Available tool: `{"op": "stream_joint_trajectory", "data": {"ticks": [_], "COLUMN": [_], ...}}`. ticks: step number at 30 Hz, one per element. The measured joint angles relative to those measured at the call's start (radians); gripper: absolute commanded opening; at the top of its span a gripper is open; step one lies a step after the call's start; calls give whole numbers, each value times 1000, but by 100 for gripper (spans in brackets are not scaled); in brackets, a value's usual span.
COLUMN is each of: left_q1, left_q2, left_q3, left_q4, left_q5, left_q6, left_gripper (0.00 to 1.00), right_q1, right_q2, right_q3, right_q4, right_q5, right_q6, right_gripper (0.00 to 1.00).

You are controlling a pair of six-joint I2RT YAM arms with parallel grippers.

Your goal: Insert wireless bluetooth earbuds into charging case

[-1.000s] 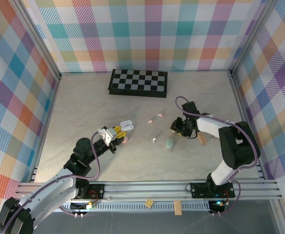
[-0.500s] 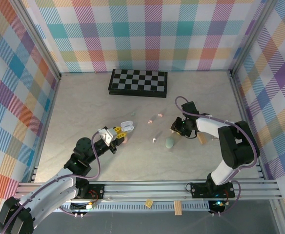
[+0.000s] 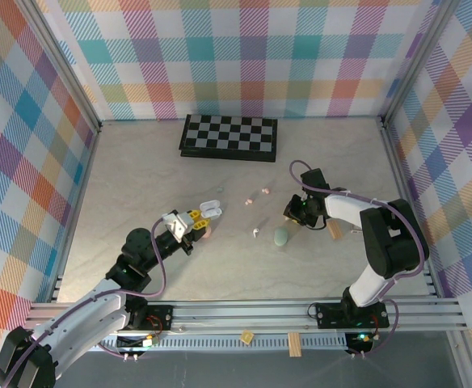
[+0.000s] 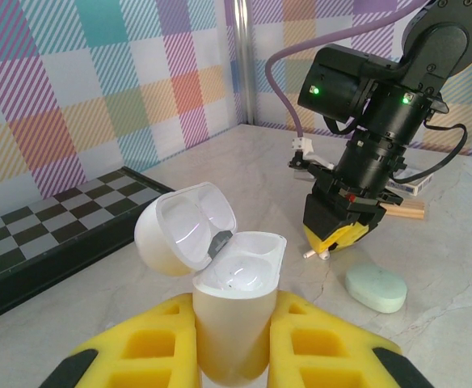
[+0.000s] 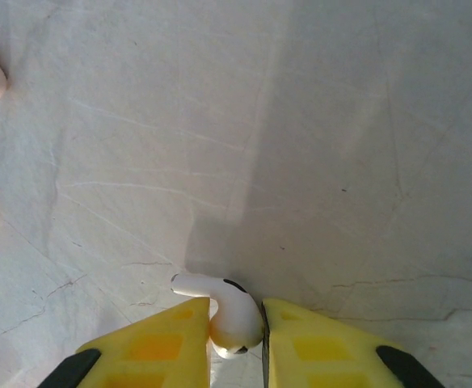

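My left gripper [image 4: 234, 302] is shut on a white charging case [image 4: 238, 271], held upright above the table with its lid [image 4: 183, 228] flipped open and both wells bare. In the top view this gripper [image 3: 189, 221] sits left of centre. My right gripper [image 5: 236, 304] is down at the table, its yellow pads pressed on both sides of a white earbud [image 5: 233, 318] whose stem sticks out to the left. From the left wrist view that gripper [image 4: 331, 241] slants down to the left with the earbud [image 4: 317, 253] at its tips. Another white earbud [image 3: 257, 232] lies mid-table.
A pale green case [image 3: 281, 236] lies shut just left of my right gripper. Two pink earbuds [image 3: 249, 199] [image 3: 262, 191] lie behind it, and a pink case [image 3: 208, 232] is under my left gripper. A chessboard [image 3: 229, 137] stands at the back, a wooden block [image 3: 335, 230] at right.
The right jaws have narrowed onto the white earbud. Both arms have stayed nearly where they were, and the left grip on the case is unchanged.
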State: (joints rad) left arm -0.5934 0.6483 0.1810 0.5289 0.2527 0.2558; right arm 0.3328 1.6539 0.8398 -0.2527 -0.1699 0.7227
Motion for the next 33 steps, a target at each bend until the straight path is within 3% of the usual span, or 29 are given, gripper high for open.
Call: {"op": "stream_joint_trajectory", "data": {"ticks": [7, 18, 27, 33], "left_q1": [0, 1, 8, 10], "left_q2": [63, 240, 337, 367], "left_q3": [31, 80, 132, 154], "left_q4": [-24, -24, -7, -6], "left_q5": [19, 71, 167, 217], "left_q6": [0, -5, -16, -24], "left_gripper": [0, 0, 0, 0], "right_q1": [21, 238, 385, 436], "right_q2": [-57, -291, -411, -425], "right_q3": [7, 65, 98, 109], "right_q4": [-26, -34, -32, -33], "right_q5": [60, 234, 232, 163], "right_q6": [-130, -476, -742, -857], "right_gripper": [20, 18, 18, 19]}}
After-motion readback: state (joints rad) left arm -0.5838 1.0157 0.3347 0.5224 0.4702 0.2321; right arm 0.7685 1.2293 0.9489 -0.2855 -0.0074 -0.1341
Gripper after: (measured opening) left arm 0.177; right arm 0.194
